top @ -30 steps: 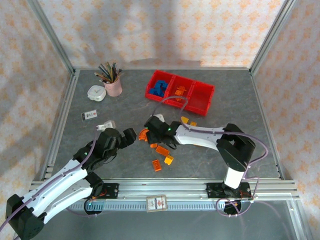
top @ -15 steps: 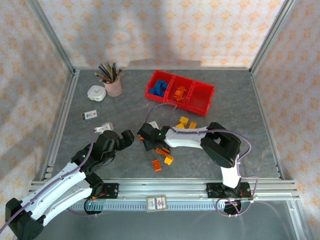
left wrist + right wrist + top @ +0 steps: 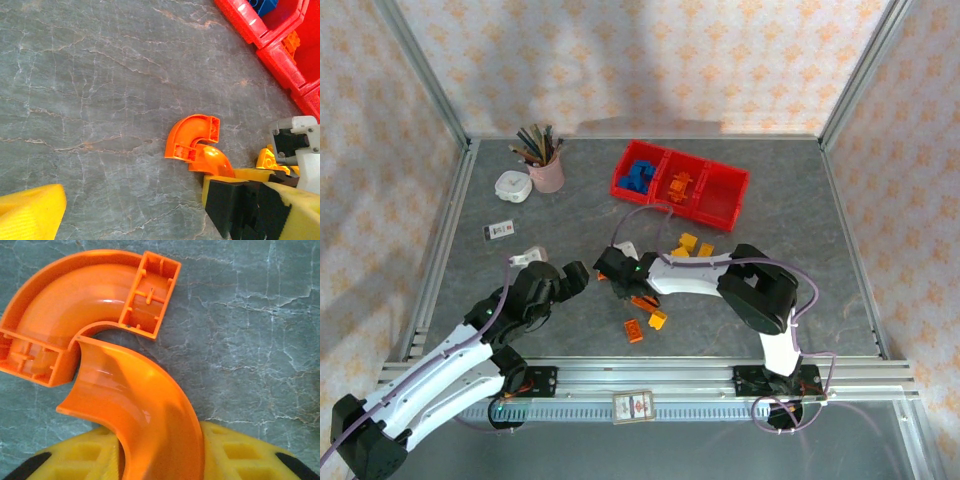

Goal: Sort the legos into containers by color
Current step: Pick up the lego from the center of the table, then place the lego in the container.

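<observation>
Red bins (image 3: 725,196) sit far right, blue and orange bricks (image 3: 639,178) inside. The left claw (image 3: 572,280) gapes wide at near left. The right claw (image 3: 611,271) at mid-table pinches an orange curve (image 3: 145,410), just beside a second curve (image 3: 75,295)

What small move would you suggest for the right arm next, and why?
Probably lift straight up a little. The right pincer looks closed on one curved orange lego, whose end lies right by a second curved piece; rising first should avoid dragging it.
</observation>
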